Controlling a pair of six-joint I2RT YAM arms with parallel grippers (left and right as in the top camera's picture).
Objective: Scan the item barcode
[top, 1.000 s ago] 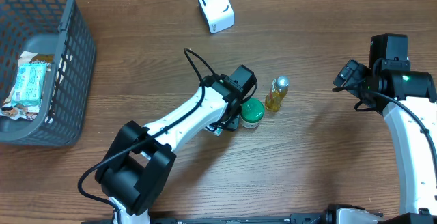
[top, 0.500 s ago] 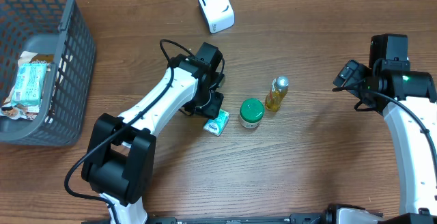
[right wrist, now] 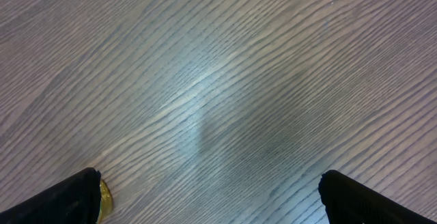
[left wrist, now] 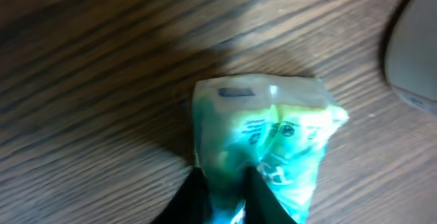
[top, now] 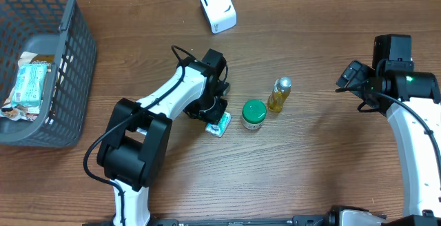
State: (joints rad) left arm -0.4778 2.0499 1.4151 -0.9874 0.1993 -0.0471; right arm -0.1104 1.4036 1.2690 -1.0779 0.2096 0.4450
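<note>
**Left tool gripping the packet beside the jar**

The left tool (left wrist: 222,186) is clamped on one edge of the teal packet (left wrist: 263,128), which lies on the tabletop (top: 310,171) just left of the green-lidded jar (top: 253,114). The right tool (right wrist: 218,197), fingers spread wide and empty, hangs well right of the jar. The white scanner (top: 218,7) stands far behind the jar, slightly left.

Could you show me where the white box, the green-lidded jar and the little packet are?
white box (top: 218,8), overhead view, its top face.
green-lidded jar (top: 254,110), overhead view, middle of the lid.
little packet (left wrist: 273,125), left wrist view, its printed front.
</note>
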